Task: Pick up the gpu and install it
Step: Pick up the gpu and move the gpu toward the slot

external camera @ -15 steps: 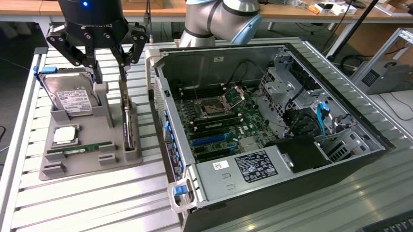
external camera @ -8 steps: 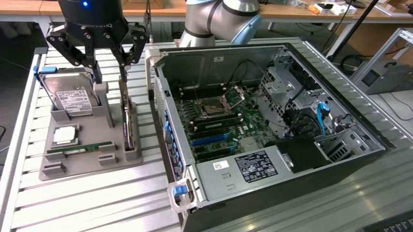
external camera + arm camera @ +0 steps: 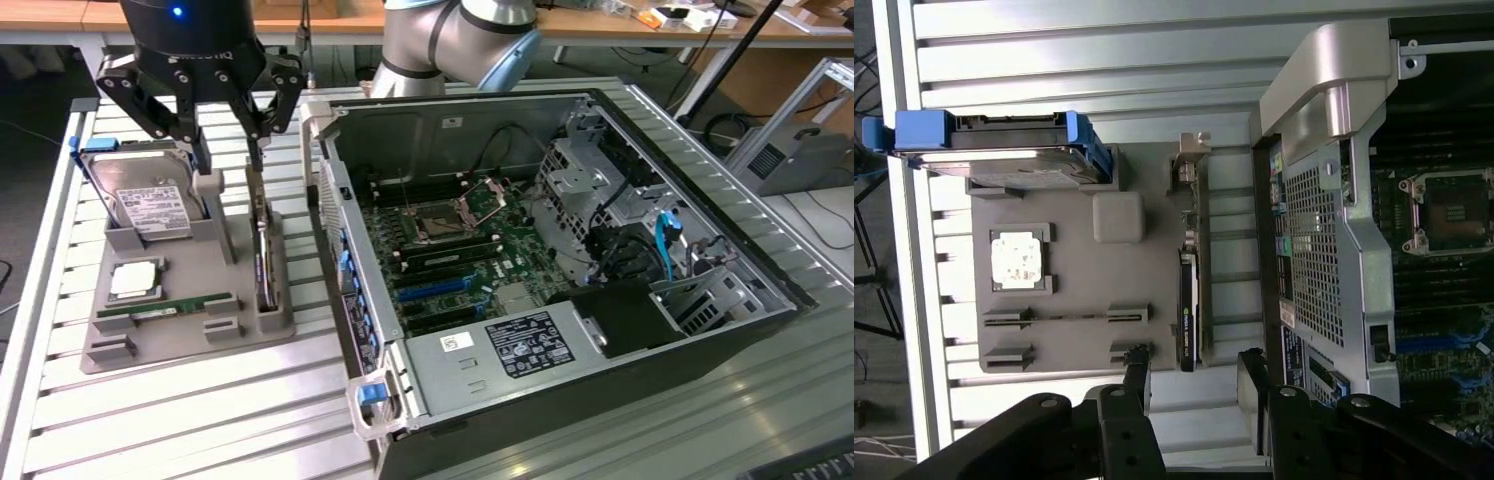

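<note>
So, fingers (image 3: 1138, 375): part open, empty, touching nothing.
gripper (image 3: 230, 150): hangs over the gpu (image 3: 267, 255), one finger to each side of its line.
gpu: upright on edge in the grey holder (image 3: 187, 335), along the holder's edge on the exterior view's right.
room: the open computer case (image 3: 561, 385) has its wall just beside the card.
</note>
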{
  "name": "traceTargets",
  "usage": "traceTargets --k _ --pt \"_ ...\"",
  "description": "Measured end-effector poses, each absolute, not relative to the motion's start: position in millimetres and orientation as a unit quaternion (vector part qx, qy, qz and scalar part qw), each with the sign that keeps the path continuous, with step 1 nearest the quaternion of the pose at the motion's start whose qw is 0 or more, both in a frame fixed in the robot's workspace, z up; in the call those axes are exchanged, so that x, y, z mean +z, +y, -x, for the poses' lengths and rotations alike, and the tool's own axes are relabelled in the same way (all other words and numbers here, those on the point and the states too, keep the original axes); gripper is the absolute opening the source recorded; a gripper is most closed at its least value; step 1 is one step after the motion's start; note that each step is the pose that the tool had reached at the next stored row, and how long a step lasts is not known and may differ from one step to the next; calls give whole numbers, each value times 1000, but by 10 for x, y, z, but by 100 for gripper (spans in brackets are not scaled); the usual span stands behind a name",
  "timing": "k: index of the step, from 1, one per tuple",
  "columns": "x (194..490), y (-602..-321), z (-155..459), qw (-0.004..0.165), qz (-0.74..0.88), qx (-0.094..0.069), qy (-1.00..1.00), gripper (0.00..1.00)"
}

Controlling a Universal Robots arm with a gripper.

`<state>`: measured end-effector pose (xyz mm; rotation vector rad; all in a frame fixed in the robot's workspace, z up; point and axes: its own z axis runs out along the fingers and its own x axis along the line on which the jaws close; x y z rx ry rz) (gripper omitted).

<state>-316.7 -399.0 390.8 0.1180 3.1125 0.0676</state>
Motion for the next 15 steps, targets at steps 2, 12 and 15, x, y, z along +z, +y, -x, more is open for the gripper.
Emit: traceTargets --k 2,12,15 --pt "3905 -3989 3167 13 -38 22 999 48" --pt "3879 -3989 3167 13 -38 22 999 48" --pt "3873 -3989 3167 13 -38 22 999 48"
